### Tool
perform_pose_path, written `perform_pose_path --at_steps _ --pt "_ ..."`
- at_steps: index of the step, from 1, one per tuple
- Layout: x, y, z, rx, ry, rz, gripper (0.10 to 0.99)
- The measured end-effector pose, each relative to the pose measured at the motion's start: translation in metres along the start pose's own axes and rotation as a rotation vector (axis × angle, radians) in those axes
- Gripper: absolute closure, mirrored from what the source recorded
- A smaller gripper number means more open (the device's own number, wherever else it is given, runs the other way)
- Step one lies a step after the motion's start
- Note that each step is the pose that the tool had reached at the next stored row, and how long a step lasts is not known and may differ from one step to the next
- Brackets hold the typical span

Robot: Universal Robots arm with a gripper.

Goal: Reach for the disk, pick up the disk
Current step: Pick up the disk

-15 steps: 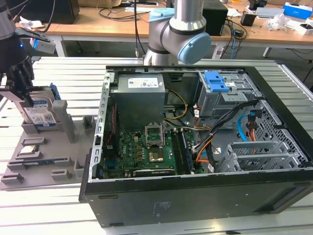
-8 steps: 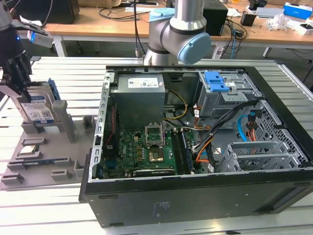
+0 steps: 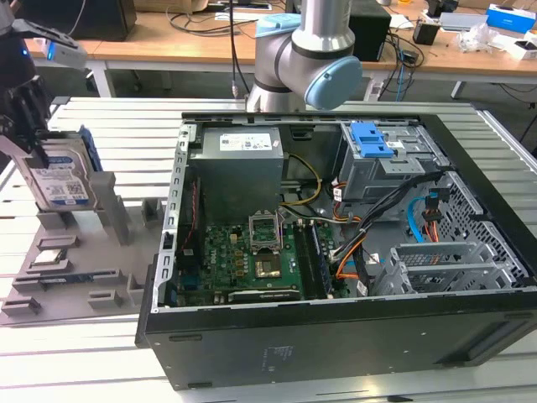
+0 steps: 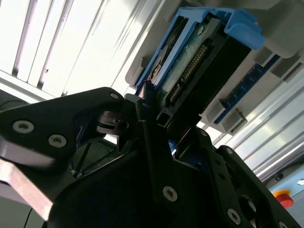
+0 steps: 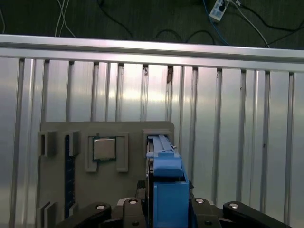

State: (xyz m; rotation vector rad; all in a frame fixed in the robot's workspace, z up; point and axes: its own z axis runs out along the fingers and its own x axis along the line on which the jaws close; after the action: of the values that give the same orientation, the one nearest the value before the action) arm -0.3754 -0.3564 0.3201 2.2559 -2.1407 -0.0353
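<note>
- My pincer (image 3: 33, 138) is pinching the disk (image 3: 57, 180), one finger on each broad side. In the second wrist view the black fingers (image 4: 151, 137) lie tight along the disk (image 4: 199, 61).
- The disk is at the exterior view's far left, standing on edge over the grey holder tray (image 3: 50, 281) on the slatted metal table (image 3: 101, 126). It is well apart from the open computer case (image 3: 336, 336).
- Its long axis is roughly upright, with the upper end leaning toward the exterior view's left. The white-and-blue label face is turned toward that camera.
- In the second wrist view the connector end points toward my wrist.
- In the first wrist view the disk (image 5: 166, 190) shows edge-on as a blue bracket between my fingers. It lines up with a slot in the tray (image 5: 109, 130), and a square chip (image 5: 103, 148) sits in the neighbouring pocket.
- My pincer covers the disk's upper left corner in the exterior view.
- I cannot tell whether the lower edge rests in the slot or hangs just clear.
- The picture's edge cuts off the bracket's near end in the first wrist view.
</note>
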Motion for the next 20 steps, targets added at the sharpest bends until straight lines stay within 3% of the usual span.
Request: perform_pose_path --at_steps 20 --pt "-0.0001 0.0008 -0.0443 0.0 0.0 0.0 0.718"
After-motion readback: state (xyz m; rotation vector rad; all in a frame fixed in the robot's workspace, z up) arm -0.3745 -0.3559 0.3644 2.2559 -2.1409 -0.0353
